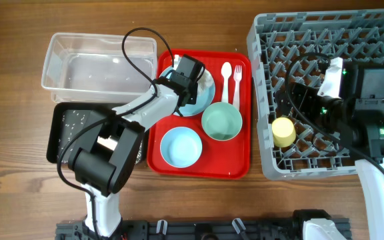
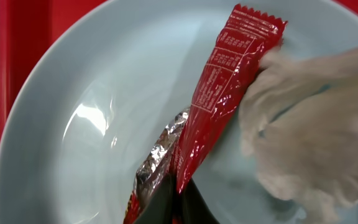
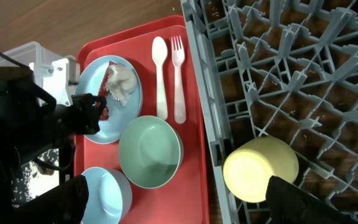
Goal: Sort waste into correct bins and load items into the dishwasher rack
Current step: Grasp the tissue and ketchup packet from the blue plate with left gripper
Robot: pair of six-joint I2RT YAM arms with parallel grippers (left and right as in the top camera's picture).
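Observation:
My left gripper (image 2: 178, 190) is shut on the lower end of the red sachet wrapper (image 2: 219, 93), right over the pale blue plate (image 2: 73, 118). The crumpled white tissue (image 2: 309, 137) lies on the plate against the wrapper. In the overhead view the left gripper (image 1: 187, 72) covers part of the plate (image 1: 204, 93). My right gripper (image 3: 176, 194) is open and empty above the dishwasher rack (image 1: 325, 40). The yellow cup (image 1: 284, 132) lies in the rack by my right finger. The mint green bowl (image 1: 222, 122), small blue bowl (image 1: 181, 147), spoon (image 1: 226, 75) and fork (image 1: 237, 80) sit on the red tray (image 1: 235, 160).
The clear tub (image 1: 99, 63) stands at the back left. The black tray (image 1: 62, 130) in front of it holds scattered rice grains. The left arm's cable loops above the tub and the red tray.

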